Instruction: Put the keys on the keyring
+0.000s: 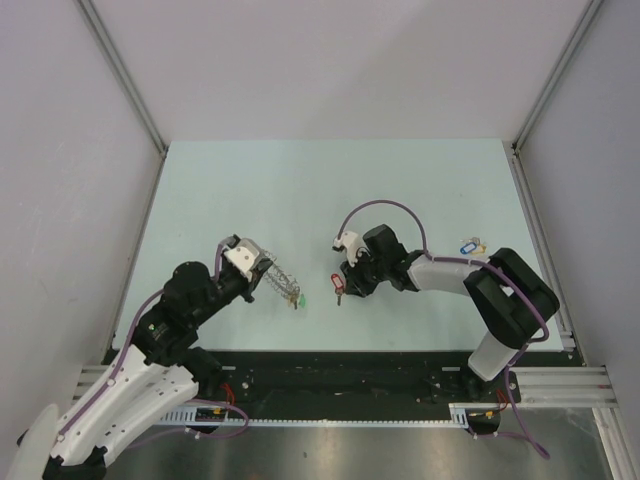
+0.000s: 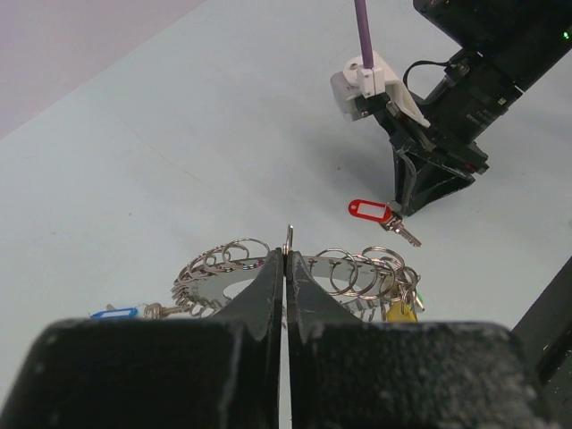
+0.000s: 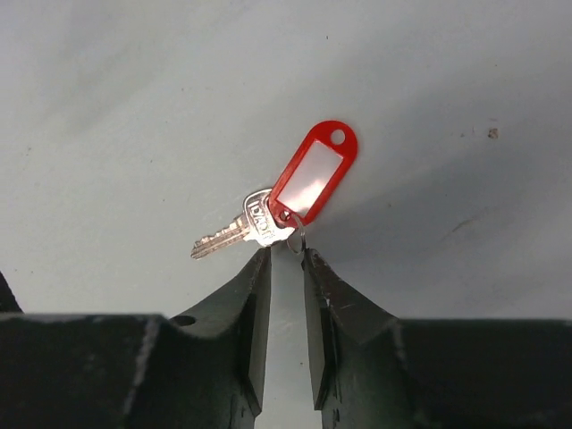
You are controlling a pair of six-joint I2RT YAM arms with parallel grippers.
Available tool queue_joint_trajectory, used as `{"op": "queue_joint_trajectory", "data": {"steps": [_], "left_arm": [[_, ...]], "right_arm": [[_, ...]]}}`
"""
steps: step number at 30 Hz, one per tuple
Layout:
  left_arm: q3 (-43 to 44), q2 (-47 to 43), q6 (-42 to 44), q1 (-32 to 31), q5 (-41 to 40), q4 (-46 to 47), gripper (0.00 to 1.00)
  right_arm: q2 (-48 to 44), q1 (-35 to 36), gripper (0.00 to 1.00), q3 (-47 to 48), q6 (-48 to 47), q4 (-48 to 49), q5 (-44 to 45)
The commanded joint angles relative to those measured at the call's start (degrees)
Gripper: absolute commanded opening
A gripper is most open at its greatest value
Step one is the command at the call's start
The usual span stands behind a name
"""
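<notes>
The left gripper (image 2: pixel 287 256) is clamped shut on the keyring (image 2: pixel 357 273), low at centre of its wrist view. The right gripper (image 3: pixel 287 253), jaws a narrow slit apart, flanks the small ring of the red key (image 3: pixel 313 174) mid-frame; I cannot tell if it grips. The pick-up is not yet done, and next the key needs lifting and threading onto the loop.

Pale mint table (image 1: pixel 330 190) boxed by plain, seemingly white walls (image 1: pixel 330 60).

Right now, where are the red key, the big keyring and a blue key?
red key (image 3: pixel 313 174): right wrist view, on its red plastic tag.
keyring (image 2: pixel 357 268): left wrist view, on its bunched silver rings.
blue key (image 1: pixel 466 242): top view, on its blue tag.
</notes>
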Motion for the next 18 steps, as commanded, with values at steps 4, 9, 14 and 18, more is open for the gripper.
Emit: {"op": "queue_joint_trajectory", "data": {"steps": [4,9,14,18], "left_arm": [[0.00,-0.83,-0.42,0.38,-0.43,3.23,0.00],[0.09,-0.56,-0.51,0.38,-0.08,3.32,0.00],[0.09,-0.04,-0.51,0.38,0.36,3.32,0.00],[0.18,0.23,-0.51,0.38,0.71,3.23,0.00]], "right_arm": [[-2.76,-2.35,0.28,-1.83,1.12,0.22,-3.73],[-2.14,-2.96,0.28,-1.83,0.51,0.57,-5.93],[-0.12,-4.01,0.29,-1.31,-0.64,2.24,-8.38],[1.98,-4.72,0.29,0.27,-1.25,2.68,-9.62]]}}
